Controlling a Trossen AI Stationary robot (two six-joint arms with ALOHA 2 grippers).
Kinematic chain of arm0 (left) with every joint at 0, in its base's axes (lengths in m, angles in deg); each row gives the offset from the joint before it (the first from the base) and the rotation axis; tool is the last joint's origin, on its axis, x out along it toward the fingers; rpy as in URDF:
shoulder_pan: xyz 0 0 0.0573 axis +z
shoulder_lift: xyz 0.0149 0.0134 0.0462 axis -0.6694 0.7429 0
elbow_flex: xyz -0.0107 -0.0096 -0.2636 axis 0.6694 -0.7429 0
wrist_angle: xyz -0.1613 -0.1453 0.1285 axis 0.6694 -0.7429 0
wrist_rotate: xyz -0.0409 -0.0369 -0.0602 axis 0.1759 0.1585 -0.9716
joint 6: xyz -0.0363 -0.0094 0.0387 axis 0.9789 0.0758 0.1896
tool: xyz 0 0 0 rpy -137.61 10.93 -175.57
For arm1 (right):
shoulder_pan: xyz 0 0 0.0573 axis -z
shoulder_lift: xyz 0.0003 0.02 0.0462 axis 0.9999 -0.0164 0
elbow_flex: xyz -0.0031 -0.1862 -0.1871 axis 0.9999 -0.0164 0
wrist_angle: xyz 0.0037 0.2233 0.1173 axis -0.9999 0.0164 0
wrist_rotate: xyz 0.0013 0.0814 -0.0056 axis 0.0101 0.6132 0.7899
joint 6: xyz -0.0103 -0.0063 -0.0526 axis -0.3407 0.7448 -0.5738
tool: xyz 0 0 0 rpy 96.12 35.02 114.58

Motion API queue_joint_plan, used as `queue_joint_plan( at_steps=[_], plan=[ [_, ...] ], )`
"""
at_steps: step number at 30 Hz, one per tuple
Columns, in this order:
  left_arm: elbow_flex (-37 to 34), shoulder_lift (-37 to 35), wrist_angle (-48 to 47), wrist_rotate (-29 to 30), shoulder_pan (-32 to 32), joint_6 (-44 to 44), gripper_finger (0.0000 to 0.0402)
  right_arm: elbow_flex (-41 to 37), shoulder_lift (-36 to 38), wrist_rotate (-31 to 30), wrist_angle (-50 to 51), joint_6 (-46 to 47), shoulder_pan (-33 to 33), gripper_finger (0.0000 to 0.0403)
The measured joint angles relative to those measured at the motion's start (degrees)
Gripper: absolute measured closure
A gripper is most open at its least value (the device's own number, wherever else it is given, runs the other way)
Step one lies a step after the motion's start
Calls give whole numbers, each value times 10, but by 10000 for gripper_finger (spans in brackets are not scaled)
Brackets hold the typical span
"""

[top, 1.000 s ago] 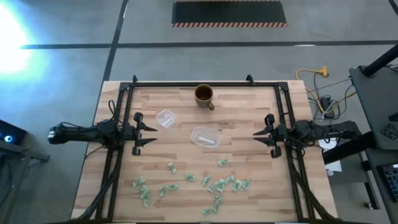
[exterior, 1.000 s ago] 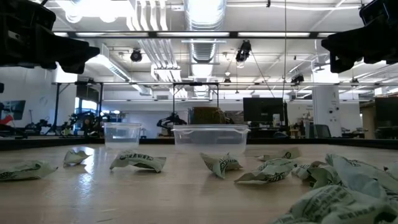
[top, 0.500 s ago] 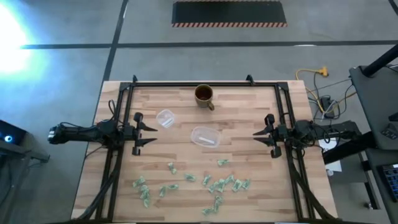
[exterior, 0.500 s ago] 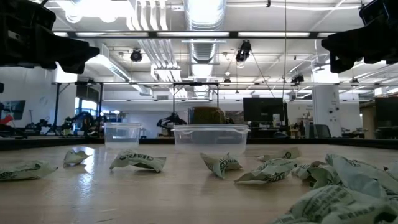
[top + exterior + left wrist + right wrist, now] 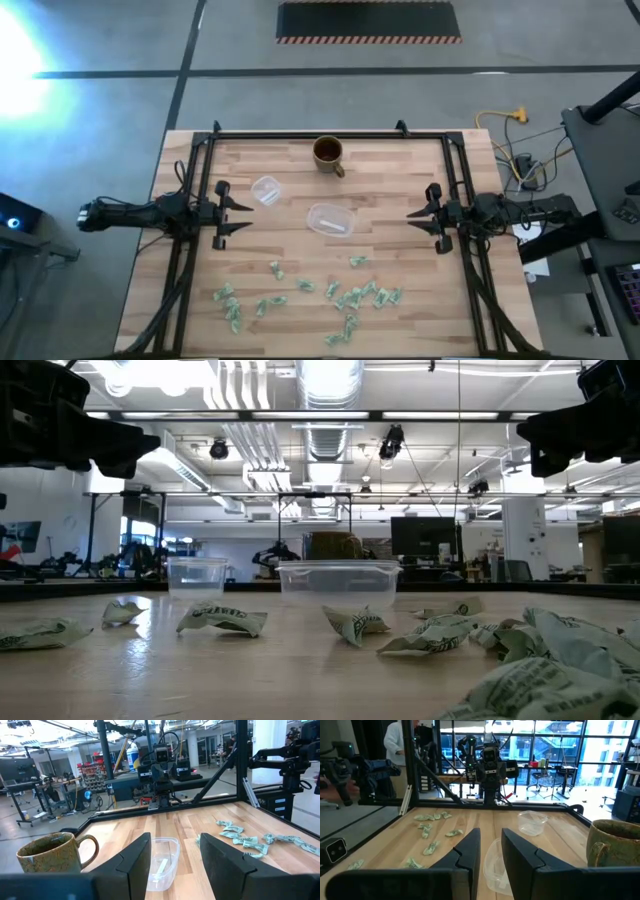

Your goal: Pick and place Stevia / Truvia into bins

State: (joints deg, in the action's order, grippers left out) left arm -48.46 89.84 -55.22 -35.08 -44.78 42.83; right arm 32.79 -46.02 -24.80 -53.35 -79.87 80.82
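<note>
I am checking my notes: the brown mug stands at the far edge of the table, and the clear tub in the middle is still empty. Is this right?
Yes. The mug is there, and the tub is still empty, as the left wrist view shows.

Table middle: the clear tub (image 5: 330,219) stands near the centre of the table (image 5: 390,180), with bare wood on all sides.
Toward the far edge: the brown mug (image 5: 328,152) stands close to the far edge, the small round cup (image 5: 265,189) between it and the left edge; gaps lie between all three.
Near edge: sachets (image 5: 365,295) lie scattered in a band along it, thickest toward the right; bare wood between them.
Left edge: the left gripper (image 5: 238,210) hovers there, fingers apart.
Right edge: the right gripper (image 5: 416,215) hovers there, fingers apart.
Between grippers: only the tub interrupts the line.
</note>
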Motion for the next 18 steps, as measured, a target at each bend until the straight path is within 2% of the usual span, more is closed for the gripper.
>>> queue_joint_plan(
  at_steps=[18],
  plan=[
    [0, 0, 1, 0, 0, 0, 246, 0, 0, 0, -9, -24, 0, 335]
  ],
)
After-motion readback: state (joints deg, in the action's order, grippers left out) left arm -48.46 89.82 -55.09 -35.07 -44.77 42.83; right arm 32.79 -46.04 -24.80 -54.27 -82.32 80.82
